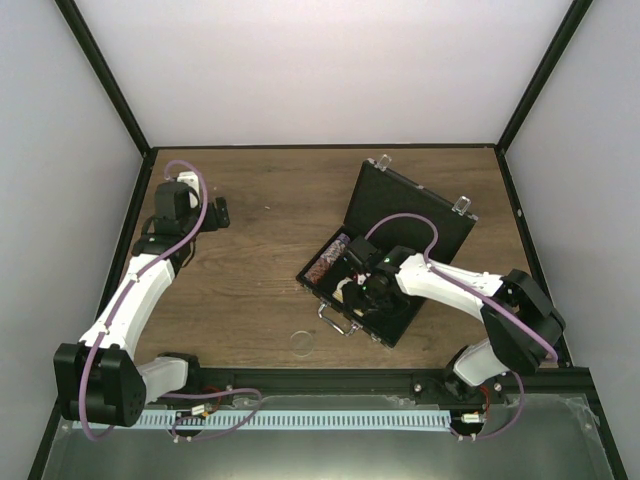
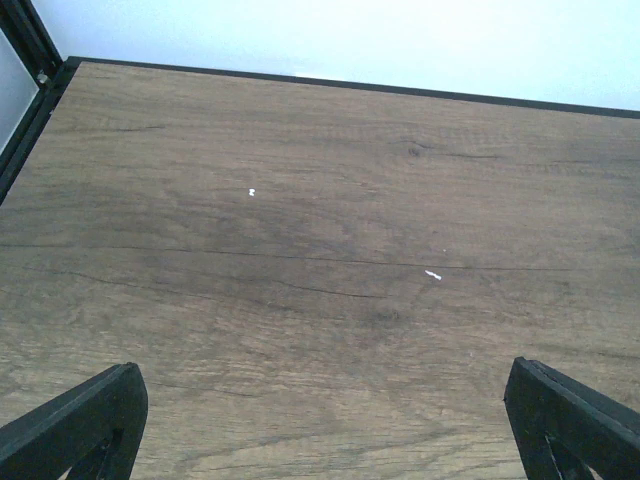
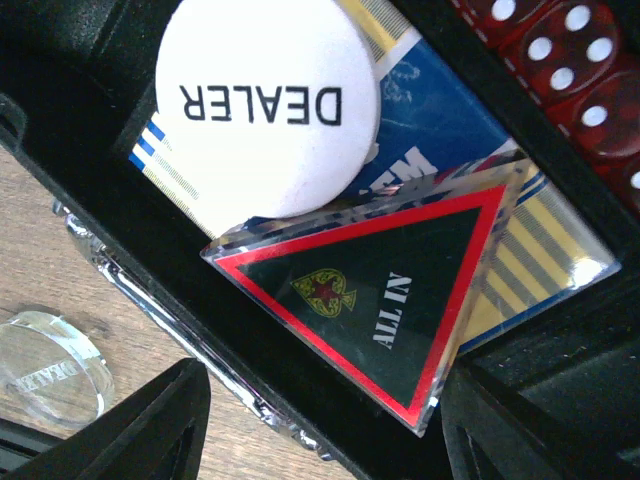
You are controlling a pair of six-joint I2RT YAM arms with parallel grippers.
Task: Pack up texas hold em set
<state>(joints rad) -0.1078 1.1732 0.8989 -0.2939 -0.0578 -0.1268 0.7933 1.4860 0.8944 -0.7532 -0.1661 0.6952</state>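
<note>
The black hinged case (image 1: 415, 212) lies open right of centre, lid propped back. Its tray (image 3: 60, 190) holds a blue card deck (image 3: 440, 135), a white DEALER button (image 3: 268, 105), a red-black ALL IN triangle (image 3: 385, 290) lying on the deck, and red dice (image 3: 570, 50). A row of chips (image 1: 327, 260) fills the tray's left end. My right gripper (image 1: 362, 290) (image 3: 320, 440) hovers open just above the triangle, holding nothing. A clear round button (image 1: 303, 341) (image 3: 50, 365) lies on the table in front of the case. My left gripper (image 1: 218, 212) (image 2: 325, 440) is open and empty, far left.
The case's silver handle (image 1: 338, 322) juts toward the clear button. Black frame posts and white walls bound the wooden table (image 2: 330, 230). Small white specks (image 2: 432, 274) lie on the wood under the left gripper.
</note>
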